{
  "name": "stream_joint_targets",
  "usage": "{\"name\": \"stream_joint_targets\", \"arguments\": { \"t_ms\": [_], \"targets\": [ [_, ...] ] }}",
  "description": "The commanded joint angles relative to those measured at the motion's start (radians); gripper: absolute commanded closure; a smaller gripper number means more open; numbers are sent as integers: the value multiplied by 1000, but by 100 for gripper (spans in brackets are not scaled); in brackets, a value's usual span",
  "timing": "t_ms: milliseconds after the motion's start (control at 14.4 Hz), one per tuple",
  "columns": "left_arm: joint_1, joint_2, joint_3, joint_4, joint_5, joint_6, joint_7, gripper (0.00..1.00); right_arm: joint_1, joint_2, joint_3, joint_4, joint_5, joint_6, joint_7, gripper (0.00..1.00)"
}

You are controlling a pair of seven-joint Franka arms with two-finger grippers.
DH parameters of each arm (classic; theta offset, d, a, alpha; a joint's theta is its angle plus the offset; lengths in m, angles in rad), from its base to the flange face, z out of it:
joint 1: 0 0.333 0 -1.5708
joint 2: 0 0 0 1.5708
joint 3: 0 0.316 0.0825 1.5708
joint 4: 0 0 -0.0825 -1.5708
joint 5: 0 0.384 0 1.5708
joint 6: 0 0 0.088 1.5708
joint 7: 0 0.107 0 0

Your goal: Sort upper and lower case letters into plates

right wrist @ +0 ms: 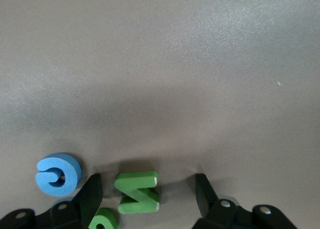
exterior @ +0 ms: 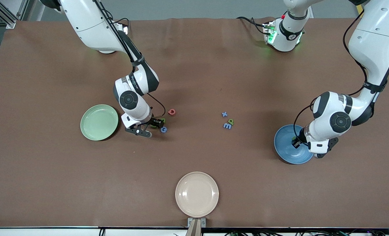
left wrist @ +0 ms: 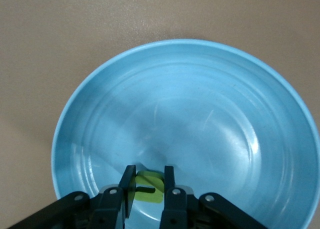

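Cream-beige plate sits on brown table at edge nearest front cam, w/ small metal bracket just below.

Left end effector nearly closed, right end effector spread wide.

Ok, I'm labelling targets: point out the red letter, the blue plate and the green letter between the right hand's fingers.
red letter (exterior: 171, 112), front view, its ring.
blue plate (left wrist: 200, 99), left wrist view, bare inner floor.
green letter (right wrist: 137, 192), right wrist view, its middle stroke.
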Motion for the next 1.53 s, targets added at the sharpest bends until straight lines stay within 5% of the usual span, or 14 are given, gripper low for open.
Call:
{"name": "stream_joint_targets", "arguments": {
  "t_ms": [0,139,488,766,1115,1463],
  "targets": [
    [5,-10,-9,16,14,-3,-23,0,18,-7,-11,-25,-1,3,16,31],
    [-1,-79,-18,11,8,-38,-26,0,18,-7,-11,-23,-1,3,16,46],
    [-4,-142,-176,1,-1,-195,-139,0,15,-9,-11,-25,0,3,19,95],
    [-60,-90,-267,-5,1,-190,-322,0,0,-32,-14,-22,-1,-13,4,100],
    [-249,18,-262,86,7,-158,-639,4,-173,-187,-14,-42,-1,-184,-255,100],
    [-427,120,-207,212,11,-157,-948,13,-353,-306,-14,-177,-3,-172,-571,100]
  ]
}}
